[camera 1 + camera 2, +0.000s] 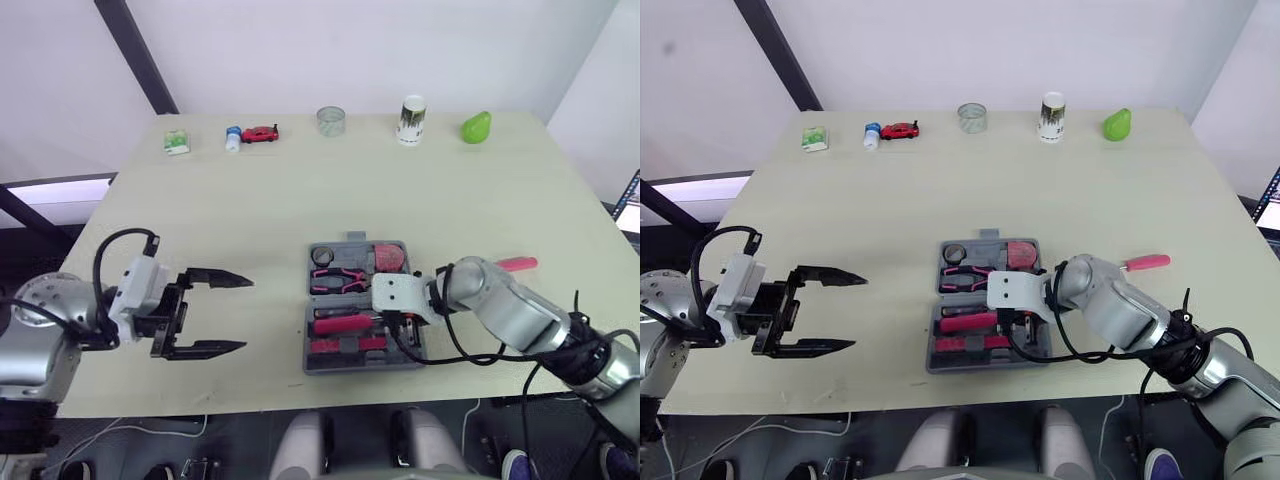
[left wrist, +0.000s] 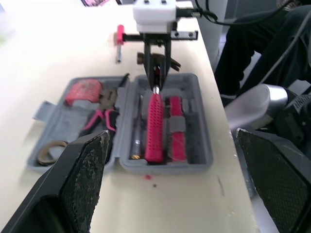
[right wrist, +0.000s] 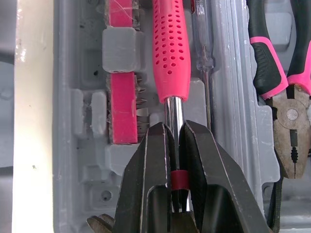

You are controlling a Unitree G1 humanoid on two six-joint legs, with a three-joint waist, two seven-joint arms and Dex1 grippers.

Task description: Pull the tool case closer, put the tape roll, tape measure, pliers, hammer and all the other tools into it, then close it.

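Hammer [image 3: 171,53], head hidden, apparently lies in case [image 1: 350,366], shaft gripped by right tool [image 3: 176,127]; left tool [image 1: 246,315] agape.

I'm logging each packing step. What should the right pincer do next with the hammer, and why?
Probably open and lift away: the right pincer is shut on the shaft of the hammer, whose pink handle already lies along its slot in the tool case. A pink-handled tool waits on the table.

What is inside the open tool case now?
The tool case holds the tape roll, pliers, a tape measure, a bit rack, a screwdriver and the hammer, its shaft clamped by the right gripper. The gripper partly covers the hammer's head.
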